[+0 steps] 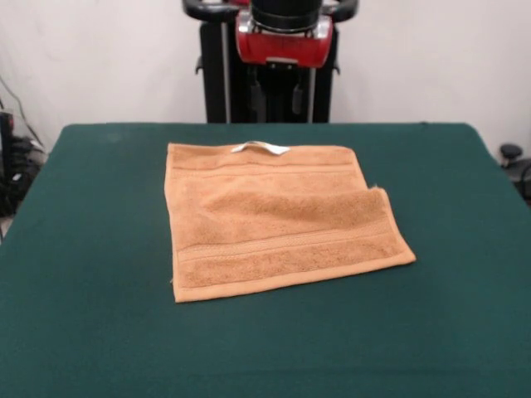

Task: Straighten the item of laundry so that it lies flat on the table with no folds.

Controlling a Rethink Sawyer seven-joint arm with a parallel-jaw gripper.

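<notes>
The item of laundry (278, 220), an orange-tan towel, lies near the middle of the table (91, 315). Border bands run along its near and far sides, and a white tag loop (260, 148) sits on the far edge. Most of it lies flat, but on the right side a ridge (377, 197) stands up where the cloth is turned or doubled over. The gripper (279, 101) hangs below the red and black arm end (284, 37), above the far part of the table. It is clear of the towel and dark against the dark pedestal.
Green tabletop surrounds the towel on every side. Cables and dark equipment (10, 166) sit off the table at the left. Another dark object (513, 157) is off the right edge.
</notes>
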